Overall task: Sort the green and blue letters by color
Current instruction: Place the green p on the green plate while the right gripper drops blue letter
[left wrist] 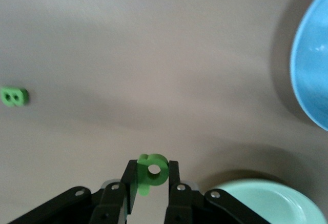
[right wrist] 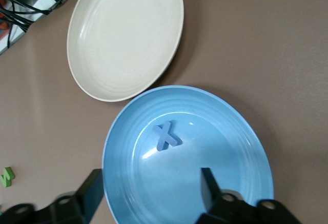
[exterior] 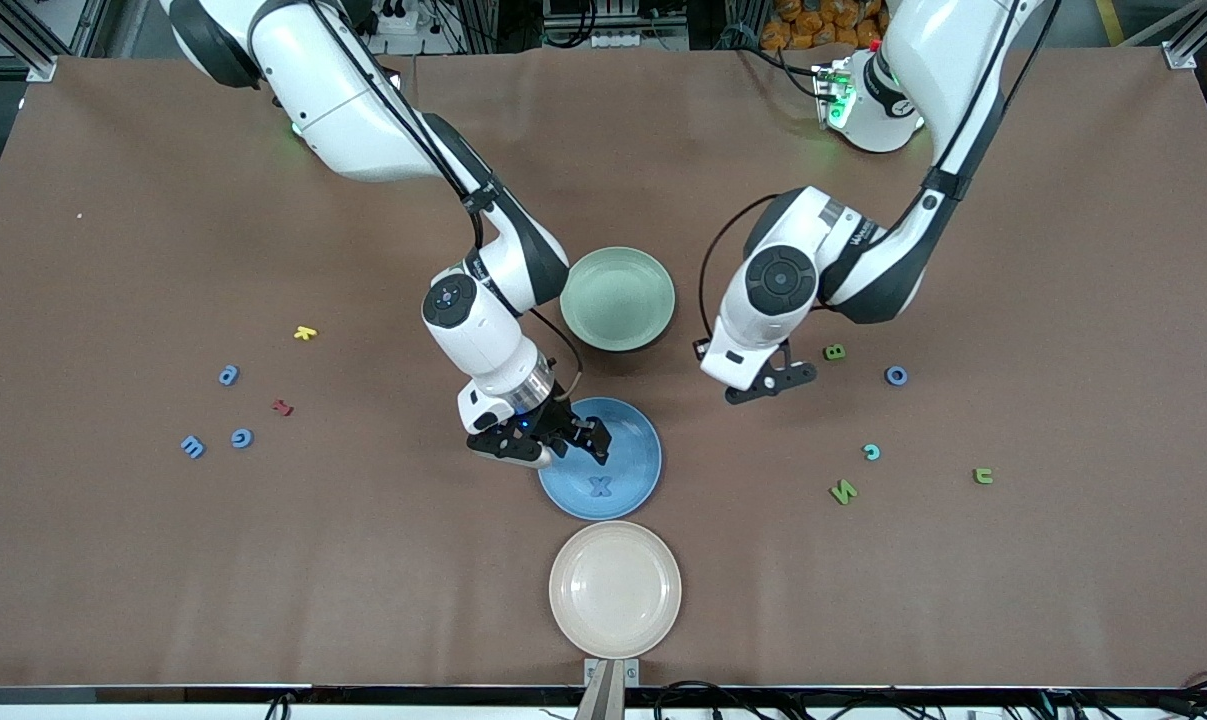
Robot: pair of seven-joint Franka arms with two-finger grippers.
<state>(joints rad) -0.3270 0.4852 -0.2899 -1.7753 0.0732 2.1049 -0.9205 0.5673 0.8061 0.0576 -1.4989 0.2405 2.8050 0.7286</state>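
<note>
Hovering over the round blue plate (exterior: pixel 631 452), the right gripper (right wrist: pixel 151 193) has its fingers spread, and the flat blue letter X (right wrist: pixel 165 135) lies in that plate. The left gripper (left wrist: pixel 152 183) pinches a small green letter P (left wrist: pixel 152 172) above bare table beside the pale green bowl (exterior: pixel 618 298), near a green letter B (exterior: pixel 835 352).

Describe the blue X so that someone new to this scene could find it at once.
Three dishes stand in a row mid-table: a green bowl, a blue plate, and a cream plate nearest the front camera. The blue X lies in the blue plate, below the open right gripper. It is the only letter in any dish.
</note>
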